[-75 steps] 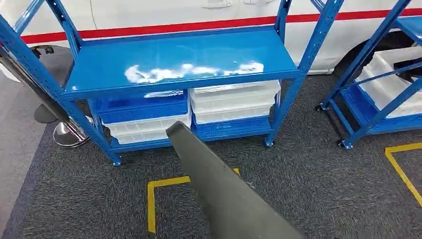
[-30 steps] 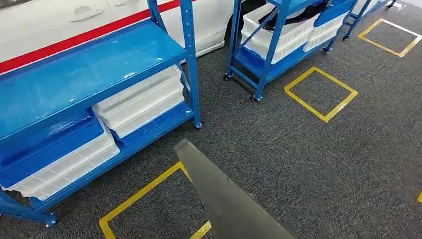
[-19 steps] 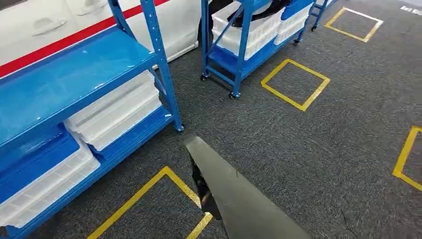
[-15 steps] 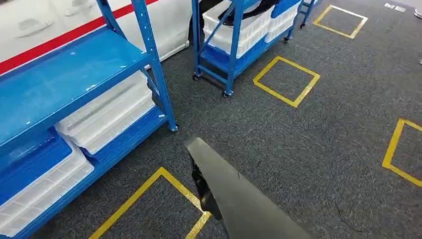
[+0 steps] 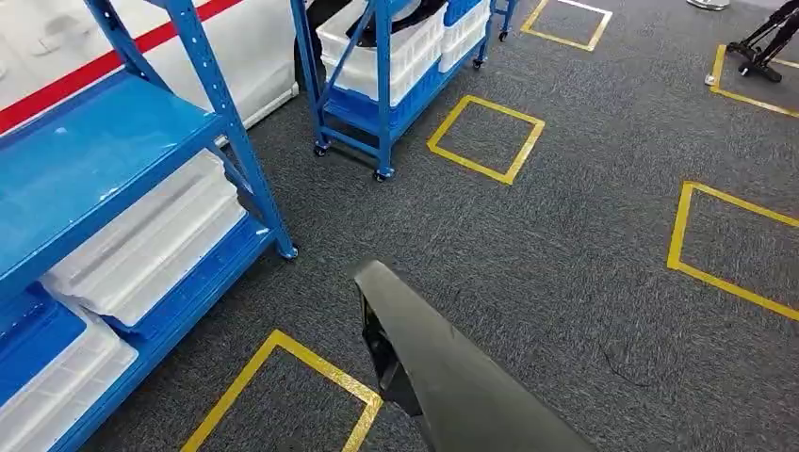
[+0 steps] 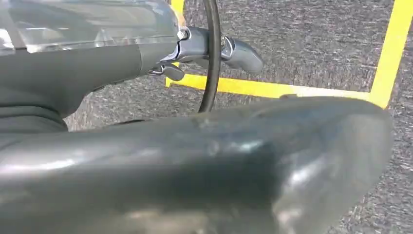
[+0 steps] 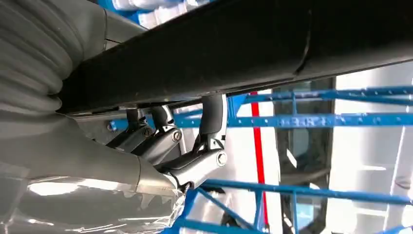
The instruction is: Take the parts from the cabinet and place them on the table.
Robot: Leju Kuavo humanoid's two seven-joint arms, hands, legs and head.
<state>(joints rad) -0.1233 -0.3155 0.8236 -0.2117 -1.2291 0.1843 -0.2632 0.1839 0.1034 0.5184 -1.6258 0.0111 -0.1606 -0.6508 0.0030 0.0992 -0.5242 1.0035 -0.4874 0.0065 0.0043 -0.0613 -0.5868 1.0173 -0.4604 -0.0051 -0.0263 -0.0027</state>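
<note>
The long dark grey part (image 5: 452, 377) lay closest, running from the lower edge of the head view out over the carpet (image 5: 584, 273), its rounded tip above the corner of a yellow taped square (image 5: 283, 386). So the task's thing was already out of the cabinet and in carriage, not on any counter. In the left wrist view the left hand (image 6: 214, 48) sat against the panel's edge, a dark finger curving over it, apparently holding it. In the right wrist view the right hand's fingers (image 7: 212, 117) hooked up around the panel's black edge, gripping it from beneath.

Further off on the left stood the near blue rack (image 5: 122, 151), with white trays (image 5: 141, 245) stacked on its lower shelf. Beyond it was a wheeled blue cart (image 5: 377, 85) loaded with white bins, backed by a white vehicle with a red stripe (image 5: 85, 75). More yellow floor squares (image 5: 485, 137) lay ahead and to the right.

The step in hand looked like carrying the part while turning. To do it well, both grips should stay firm and level with each other so the long panel does not twist, and the turn should be slow, as the projecting tip could swing into the rack's post (image 5: 236, 141) or the cart.
</note>
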